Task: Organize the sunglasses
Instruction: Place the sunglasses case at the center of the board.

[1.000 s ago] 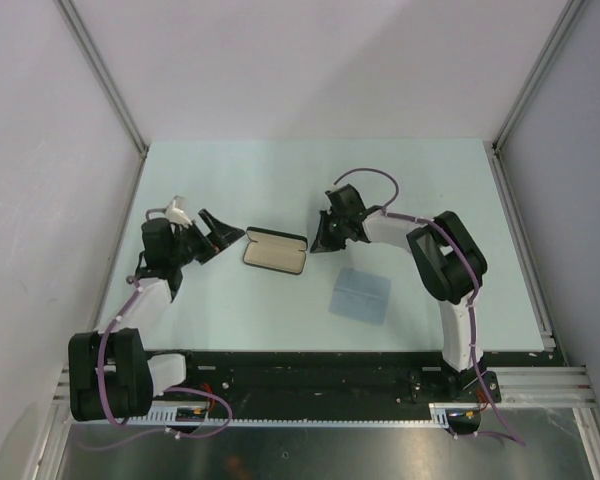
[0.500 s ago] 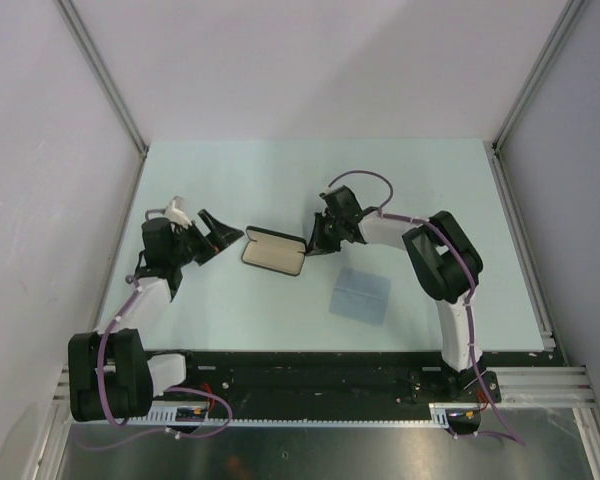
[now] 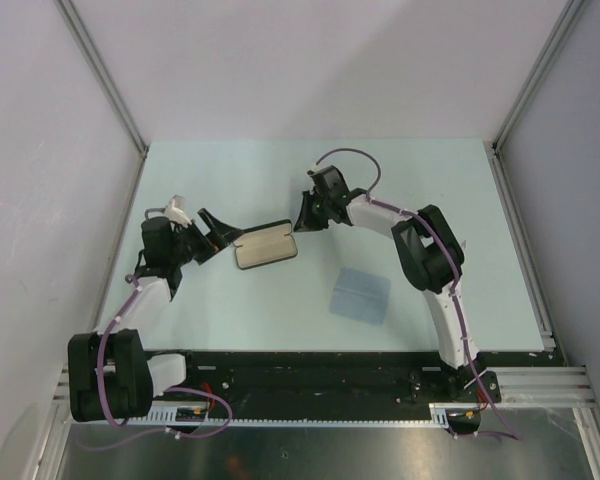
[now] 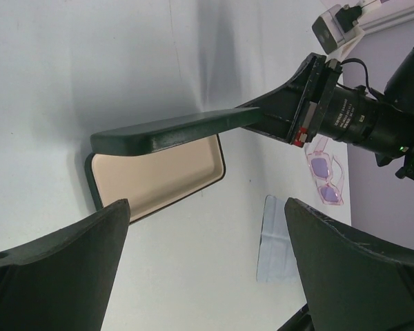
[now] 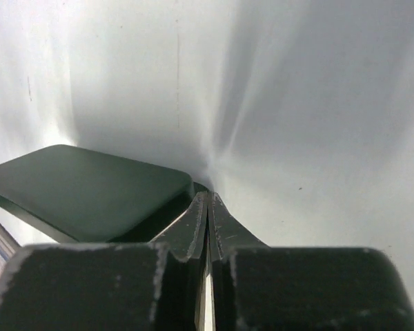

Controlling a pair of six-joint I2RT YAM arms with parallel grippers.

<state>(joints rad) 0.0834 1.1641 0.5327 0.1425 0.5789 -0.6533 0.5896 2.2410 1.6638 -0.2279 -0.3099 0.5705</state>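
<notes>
The black case (image 3: 266,245) lies open at the table's middle, beige lining up. In the left wrist view its lid (image 4: 167,130) stands raised above the beige tray (image 4: 159,176). My right gripper (image 3: 300,218) is shut, its tips (image 5: 208,196) pressed against the lid's edge (image 5: 90,193), with nothing between the fingers. My left gripper (image 3: 223,233) is open and empty just left of the case, also in its own view (image 4: 205,207). The pink-purple sunglasses (image 4: 326,172) lie on the table beneath the right arm and are hidden in the top view.
A light blue cloth (image 3: 360,295) lies flat to the near right of the case and shows in the left wrist view (image 4: 276,238). Metal frame posts and walls bound the table on both sides.
My right gripper has moved left and farther back against the case. The case has slid and turned toward my left gripper. The left arm has hardly moved.
</notes>
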